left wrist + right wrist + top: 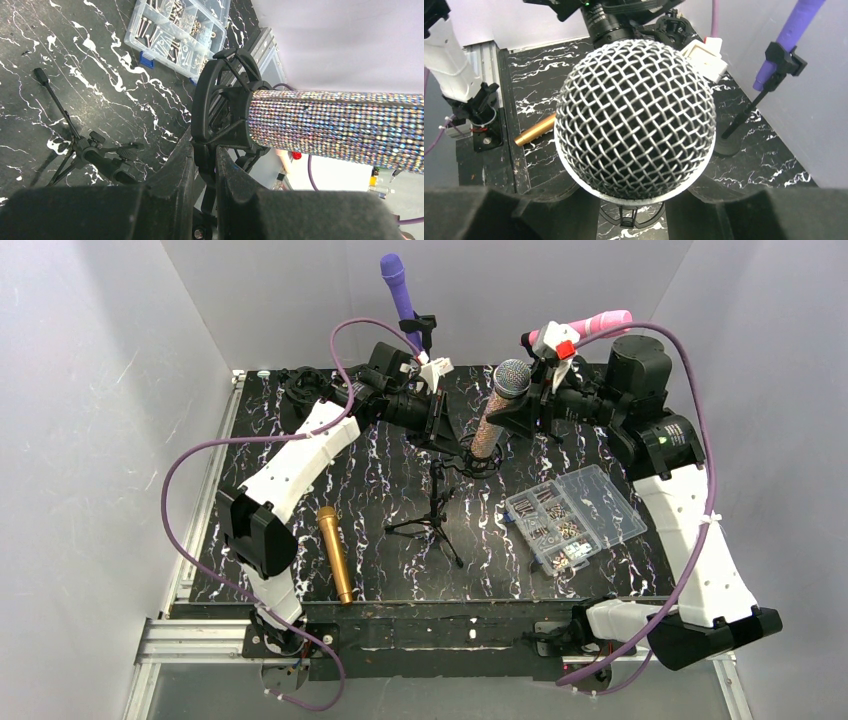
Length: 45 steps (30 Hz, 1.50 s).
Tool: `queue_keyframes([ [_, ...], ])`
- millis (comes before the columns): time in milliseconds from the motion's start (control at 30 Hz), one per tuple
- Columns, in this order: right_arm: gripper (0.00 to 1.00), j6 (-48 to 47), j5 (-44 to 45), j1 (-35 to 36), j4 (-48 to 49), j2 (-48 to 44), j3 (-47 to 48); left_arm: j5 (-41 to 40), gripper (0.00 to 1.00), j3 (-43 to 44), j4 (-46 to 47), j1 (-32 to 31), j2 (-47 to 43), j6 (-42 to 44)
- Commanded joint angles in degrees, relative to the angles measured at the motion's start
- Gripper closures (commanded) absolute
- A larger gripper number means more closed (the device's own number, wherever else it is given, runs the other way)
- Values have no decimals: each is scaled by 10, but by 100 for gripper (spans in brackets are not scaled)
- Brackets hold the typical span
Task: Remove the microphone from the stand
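While L gripper [206,162] is clenched on the mount [220,100] of the stand [437,508] and R gripper [630,200] grips the glittery mic [634,115] below its head, mic's not out yet, seated toward the far edge of the table [400,580], pull-out left to do

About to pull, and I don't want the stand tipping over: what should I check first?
1. Stand braced: ok, left claw shut on the mount.
2. Pull grip: ok, right claw holds the glitter microphone under its head.
3. Release: not ok, the glitter microphone sits through the mount's ring.
4. Footing: ok, the tripod has its legs on the table.
5. Pull path past the purple microphone: cannot tell.
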Motion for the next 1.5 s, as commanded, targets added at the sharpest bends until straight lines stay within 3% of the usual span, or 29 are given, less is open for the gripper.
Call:
queue_keyframes([
  [0,99,-62,-33,-11,42,0,47,-44,100,-19,-79,0,-13,65],
  [400,99,25,77,-11,89,-14,24,-61,100,-12,-83,0,-9,62],
  [667,99,108,210,-16,102,-30,26,-67,100,-13,-70,0,-8,52],
  [967,99,82,165,-36,71,-76,10,-93,100,-13,-58,0,-6,31],
  [1000,99,71,166,-37,67,-83,4,-92,96,-14,-58,0,-7,32],
  [1067,99,51,174,-40,56,-94,-6,-91,77,-16,-59,0,-7,37],
  [1133,99,42,177,-45,50,-104,-18,-89,66,-16,-61,0,-7,42],
  [1367,99,36,165,-66,52,-126,-46,-86,47,-6,-66,0,-10,51],
  [1467,99,41,158,-82,53,-138,-57,-81,32,9,-73,0,-13,66],
])
